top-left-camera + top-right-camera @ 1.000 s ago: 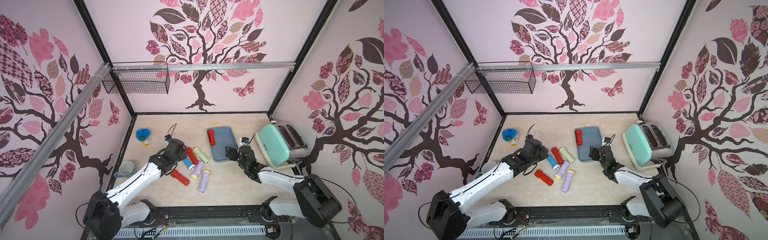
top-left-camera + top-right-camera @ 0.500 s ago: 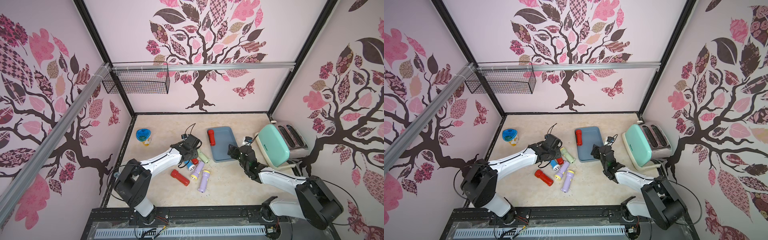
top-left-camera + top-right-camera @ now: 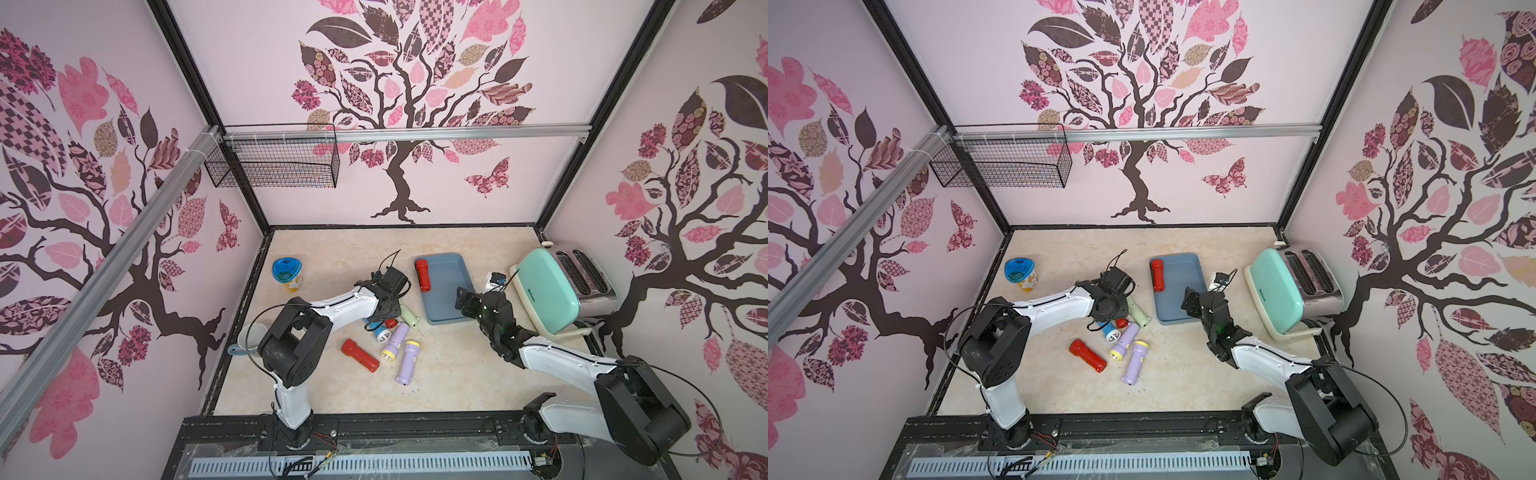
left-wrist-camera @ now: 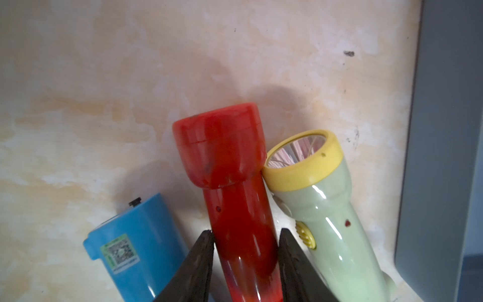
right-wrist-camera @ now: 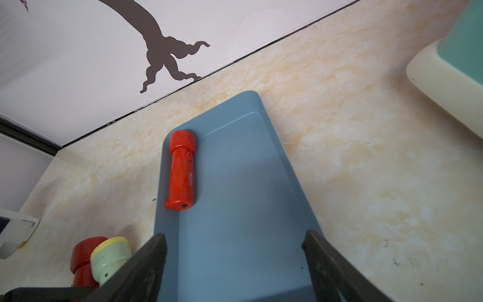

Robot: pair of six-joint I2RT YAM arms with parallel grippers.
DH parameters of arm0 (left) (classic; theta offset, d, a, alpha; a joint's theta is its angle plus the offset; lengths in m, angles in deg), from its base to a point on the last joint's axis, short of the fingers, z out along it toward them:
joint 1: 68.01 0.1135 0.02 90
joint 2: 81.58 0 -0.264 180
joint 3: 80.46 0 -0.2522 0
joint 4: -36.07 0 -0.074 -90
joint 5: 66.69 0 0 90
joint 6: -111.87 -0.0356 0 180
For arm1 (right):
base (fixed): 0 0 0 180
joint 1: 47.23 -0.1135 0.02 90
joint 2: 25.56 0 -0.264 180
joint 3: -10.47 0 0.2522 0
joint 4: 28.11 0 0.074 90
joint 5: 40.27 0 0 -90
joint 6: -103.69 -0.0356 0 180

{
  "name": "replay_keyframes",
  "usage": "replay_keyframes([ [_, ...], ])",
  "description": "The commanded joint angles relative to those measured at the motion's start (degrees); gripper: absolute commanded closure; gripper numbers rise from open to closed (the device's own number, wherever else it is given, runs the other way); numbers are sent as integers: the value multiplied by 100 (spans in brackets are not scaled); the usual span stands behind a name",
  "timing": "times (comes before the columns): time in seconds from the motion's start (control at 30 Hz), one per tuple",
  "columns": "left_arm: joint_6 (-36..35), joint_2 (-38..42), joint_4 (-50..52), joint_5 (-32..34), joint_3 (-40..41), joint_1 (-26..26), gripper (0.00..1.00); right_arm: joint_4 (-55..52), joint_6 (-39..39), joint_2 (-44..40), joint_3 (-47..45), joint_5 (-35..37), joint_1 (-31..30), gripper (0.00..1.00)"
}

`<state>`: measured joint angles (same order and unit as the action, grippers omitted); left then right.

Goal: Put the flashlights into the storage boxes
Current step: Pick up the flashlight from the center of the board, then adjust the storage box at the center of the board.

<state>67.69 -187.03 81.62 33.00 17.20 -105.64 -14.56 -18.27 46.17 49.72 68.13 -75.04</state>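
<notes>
Left gripper [image 4: 244, 235]: jaws clamped on body of red stubby plastic flashlight [image 4: 235, 183]. Right gripper [image 5: 235, 240]: jaws apart, above slate-blue shallow plastic tray [image 5: 243, 198].

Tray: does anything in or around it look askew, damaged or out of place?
Nothing looks spilled or broken. One red flashlight lies in the tray, flat along its left rim. The rest lie jumbled on the table beside it; the left hand grips a second red flashlight there.

My left gripper [image 4: 246, 232], beside the loose flashlights [image 3: 395, 337] a second ago, now reaches over them, jaws pinching one red flashlight [image 4: 235, 196].
</notes>
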Motion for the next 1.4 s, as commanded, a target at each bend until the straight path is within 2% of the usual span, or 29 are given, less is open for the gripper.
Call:
replay_keyframes([
  [0.0,-136,-280,12,-70,-224,106,56,-157,-55,-88,55,107,156,12],
  [0.1,-231,-450,173,-94,-358,187,56,-647,-326,-68,174,106,679,12],
  [0.2,-401,-460,93,-59,-356,231,56,-718,-314,55,238,20,776,10],
  [0.37,-438,-457,8,-52,-245,355,53,-1062,-172,368,563,-764,1023,0],
  [0.6,-564,-483,-144,-141,-191,440,50,-746,-74,1152,799,-1979,1030,1],
  [0.9,-593,-354,-62,103,-220,449,68,-318,-87,1341,736,-2803,1015,1],
  [1.0,-605,-161,-30,245,-154,451,69,-224,-134,1444,778,-3101,990,1],
  [1.23,-888,413,489,630,-356,456,71,-396,-201,1081,591,-2418,988,0],
  [1.37,-842,803,547,540,-359,428,71,-557,-185,886,576,-2320,988,1],
])
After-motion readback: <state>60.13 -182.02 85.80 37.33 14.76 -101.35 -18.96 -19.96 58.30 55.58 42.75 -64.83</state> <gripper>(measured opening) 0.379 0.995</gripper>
